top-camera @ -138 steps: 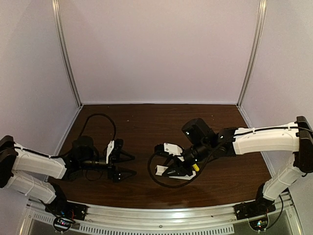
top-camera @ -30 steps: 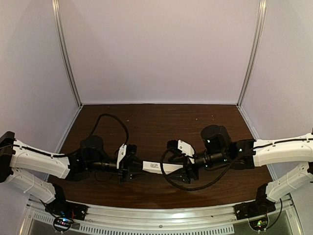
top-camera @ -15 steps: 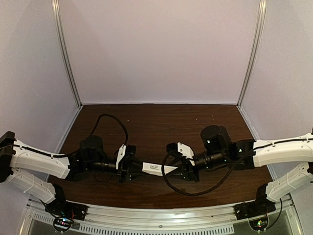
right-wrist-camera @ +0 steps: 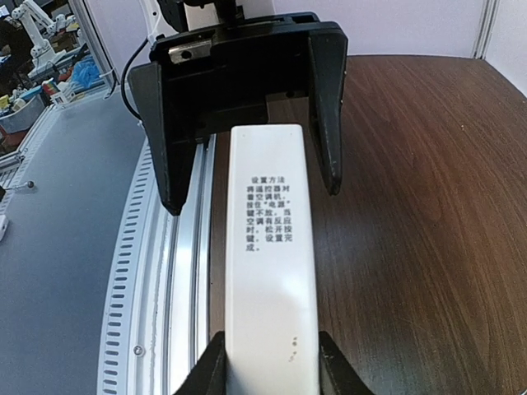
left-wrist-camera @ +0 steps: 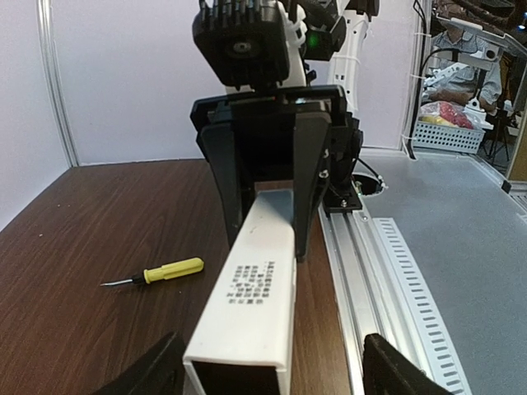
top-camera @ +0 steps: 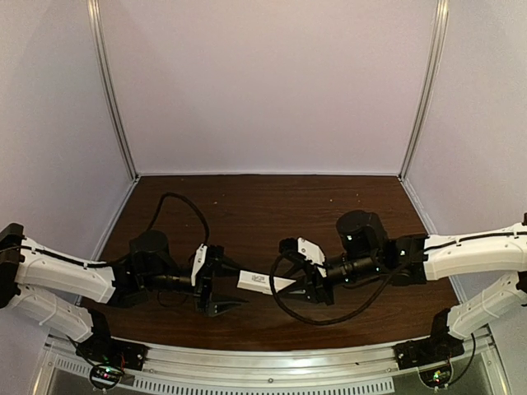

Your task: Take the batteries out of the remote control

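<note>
Currently the remote control [right-wrist-camera: 270, 247] is clamped by one end between the jaws of the right gripper [right-wrist-camera: 270, 358]. The jaws of the left gripper [right-wrist-camera: 251, 200] stand apart around its other end, not touching. It is judged light, stiff and slippery, best gripped across the flat sides.

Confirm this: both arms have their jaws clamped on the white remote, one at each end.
Wrong for the left. Only the right jaws clamp the remote; the left jaws stand open either side of its end, as the left wrist view shows.
</note>
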Tool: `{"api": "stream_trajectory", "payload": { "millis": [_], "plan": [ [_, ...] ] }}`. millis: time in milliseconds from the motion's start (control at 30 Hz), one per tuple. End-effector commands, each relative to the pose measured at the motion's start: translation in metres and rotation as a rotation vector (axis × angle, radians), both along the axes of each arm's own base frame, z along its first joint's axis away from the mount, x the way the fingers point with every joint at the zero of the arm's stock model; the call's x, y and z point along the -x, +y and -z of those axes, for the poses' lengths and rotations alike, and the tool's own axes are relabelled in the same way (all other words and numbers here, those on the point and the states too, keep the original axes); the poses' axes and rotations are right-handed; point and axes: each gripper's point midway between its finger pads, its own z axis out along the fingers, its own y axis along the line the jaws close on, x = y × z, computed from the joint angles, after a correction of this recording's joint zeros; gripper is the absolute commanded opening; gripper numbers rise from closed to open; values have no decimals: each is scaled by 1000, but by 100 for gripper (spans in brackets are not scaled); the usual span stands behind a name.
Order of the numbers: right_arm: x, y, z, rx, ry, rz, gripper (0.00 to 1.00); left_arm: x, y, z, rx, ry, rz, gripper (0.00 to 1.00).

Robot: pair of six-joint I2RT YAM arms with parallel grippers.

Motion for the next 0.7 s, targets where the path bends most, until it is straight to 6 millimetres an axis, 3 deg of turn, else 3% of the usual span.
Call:
{"api": "stream_trajectory", "payload": {
  "millis": [0, 267, 667],
  "plan": [
    [-3, 6, -9, -38, 2, 2, 7, -1, -1, -11, 41, -34, -5, 76],
    [0, 9, -12, -49, 5, -22, 6, -2, -9, -13, 52, 1, 12, 69],
    [3, 9, -10, -50, 10, -44, 5, 2, -19, -13, 70, 32, 71, 48]
  ]
}}
